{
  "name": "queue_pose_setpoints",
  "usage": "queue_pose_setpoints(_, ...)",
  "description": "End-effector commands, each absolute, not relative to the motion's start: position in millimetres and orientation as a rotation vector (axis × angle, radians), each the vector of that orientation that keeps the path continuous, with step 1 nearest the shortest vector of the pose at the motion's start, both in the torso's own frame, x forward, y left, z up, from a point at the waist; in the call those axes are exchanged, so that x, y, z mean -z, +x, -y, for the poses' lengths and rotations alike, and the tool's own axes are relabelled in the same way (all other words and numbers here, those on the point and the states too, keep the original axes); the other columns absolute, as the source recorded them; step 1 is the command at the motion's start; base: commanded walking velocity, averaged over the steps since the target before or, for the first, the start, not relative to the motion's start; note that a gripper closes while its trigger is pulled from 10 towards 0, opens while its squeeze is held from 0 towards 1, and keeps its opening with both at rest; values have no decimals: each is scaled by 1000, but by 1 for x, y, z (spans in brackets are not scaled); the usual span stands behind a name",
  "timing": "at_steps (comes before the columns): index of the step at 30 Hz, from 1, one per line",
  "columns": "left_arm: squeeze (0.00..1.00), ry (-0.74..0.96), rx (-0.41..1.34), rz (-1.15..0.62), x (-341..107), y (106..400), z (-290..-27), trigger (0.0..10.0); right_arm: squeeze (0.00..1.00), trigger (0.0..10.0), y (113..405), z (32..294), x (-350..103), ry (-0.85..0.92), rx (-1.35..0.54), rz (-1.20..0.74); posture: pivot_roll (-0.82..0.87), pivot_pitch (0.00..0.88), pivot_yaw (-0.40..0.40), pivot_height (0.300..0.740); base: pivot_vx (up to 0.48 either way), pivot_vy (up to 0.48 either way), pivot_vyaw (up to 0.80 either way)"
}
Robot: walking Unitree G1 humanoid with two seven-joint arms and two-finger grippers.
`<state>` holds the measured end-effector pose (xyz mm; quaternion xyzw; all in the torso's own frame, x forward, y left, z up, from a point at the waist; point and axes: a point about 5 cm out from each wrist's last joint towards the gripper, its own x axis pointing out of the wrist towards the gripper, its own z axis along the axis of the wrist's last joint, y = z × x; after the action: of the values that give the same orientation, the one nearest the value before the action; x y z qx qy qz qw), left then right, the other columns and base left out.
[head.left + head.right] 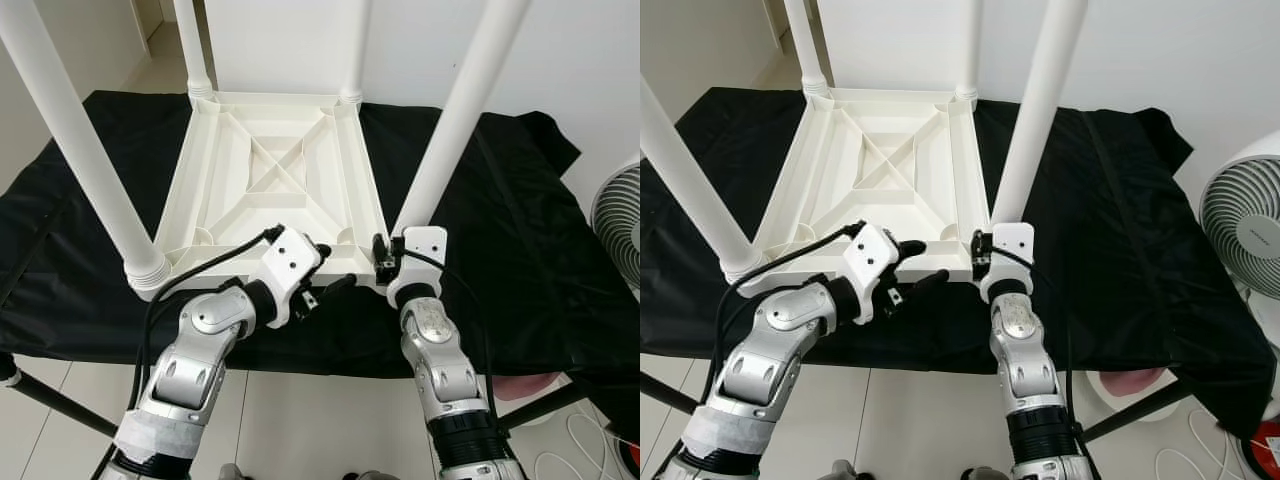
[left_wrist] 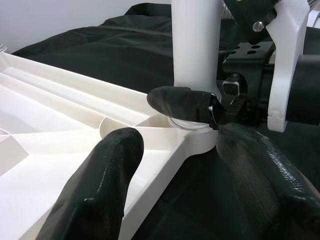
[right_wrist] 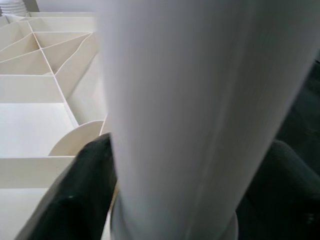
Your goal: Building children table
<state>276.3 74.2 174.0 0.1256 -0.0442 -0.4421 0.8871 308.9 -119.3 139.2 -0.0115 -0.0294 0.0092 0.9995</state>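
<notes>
A white plastic children's table point(image 1: 270, 170) lies upside down on a black cloth, its four legs pointing up. My right gripper point(image 1: 384, 256) is shut around the base of the near right leg point(image 1: 455, 120). In the right wrist view that leg point(image 3: 200, 100) stands between the two fingers point(image 3: 85, 190). My left gripper point(image 1: 330, 268) is open and straddles the table's near rim just left of that corner. One of its fingers point(image 2: 100, 190) rests over the inside of the tabletop. The other lies outside over the cloth, with the rim between them.
The black cloth point(image 1: 500, 230) covers a low stand with floor tiles in front. The near left leg point(image 1: 85, 150) rises close to my left arm, and the two far legs stand by the white wall. A fan point(image 1: 620, 215) stands at the right.
</notes>
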Motion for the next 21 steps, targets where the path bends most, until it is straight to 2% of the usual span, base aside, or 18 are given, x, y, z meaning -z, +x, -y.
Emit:
queue_pose_setpoints(1,0,244,833,102,-174,281,-77,10000,1000,10000,308,123,-139,1,-42,58,-119,55,-9,740,0,0,0)
queue_pose_setpoints(7,0,243,831,103,-175,280,-77,10000,1000,10000,312,132,-150,-6,-212,95,-120,57,-4,740,0,0,0)
queue_pose_setpoints(8,0,246,836,103,-175,280,-77,10000,686,10000,316,143,-160,-73,-374,109,-126,58,1,740,0,0,0)
queue_pose_setpoints(9,0,246,836,103,-175,280,-77,10000,686,10000,316,143,-160,-73,-374,109,-126,58,1,740,0,0,0)
queue_pose_setpoints(10,0,247,839,103,-175,280,-77,10000,0,10000,316,147,-163,-109,-425,118,-126,58,1,740,0,0,0)
queue_pose_setpoints(16,0,261,849,106,-177,282,-76,10000,0,10000,329,159,-169,-207,-561,115,-132,53,18,740,0,0,0)
queue_pose_setpoints(18,0,263,852,107,-177,283,-76,10000,0,10000,332,159,-170,-223,-581,110,-130,50,21,740,0,0,0)
queue_pose_setpoints(21,0,268,860,116,-180,284,-75,10000,0,10000,336,150,-165,-241,-726,71,-126,39,27,740,0,0,0)
